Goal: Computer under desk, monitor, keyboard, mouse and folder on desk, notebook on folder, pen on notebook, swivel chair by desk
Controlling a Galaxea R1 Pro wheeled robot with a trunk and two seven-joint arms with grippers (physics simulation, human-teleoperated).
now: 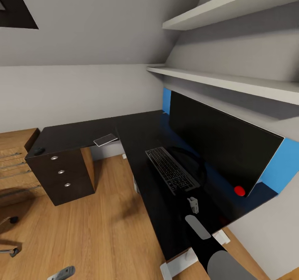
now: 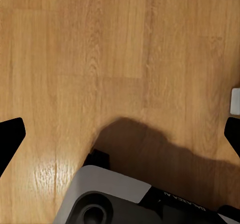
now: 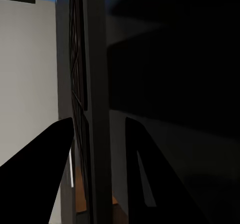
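Here is the glossy black L-shaped tabletop point(image 1: 137, 132) across the centre of the head frame, with the wide black-fronted monitor point(image 1: 220, 145) standing along the right side against the blue wall panel point(image 1: 286, 157), a red dot point(image 1: 239, 190) at its lower corner. The slim black keyboard with dark grey keys point(image 1: 172, 170) lies flat just in front of the screen, which looks like its intended spot beside the monitor. Below it in the frame, the right claw point(image 1: 192, 205) hovers at the keyboard's near end; in the right wrist view its two dark fingers point(image 3: 37, 171) stand apart with the keyboard's edge point(image 3: 92, 134) running between them, so I judge it is either lining up on or letting go of the keyboard, with no squeeze visible. The small black mouse point(image 1: 39, 150) sits at the far left corner of the tabletop, above the black drawer unit with silver knobs point(image 1: 62, 174), well apart from the keyboard, so it needs moving. A thin grey squarish notebook point(image 1: 105, 139) rests near the inner corner. The left claw point(image 2: 120, 134) hangs over wooden floor point(image 2: 100, 59), fingers spread wide, idle and holding nothing.
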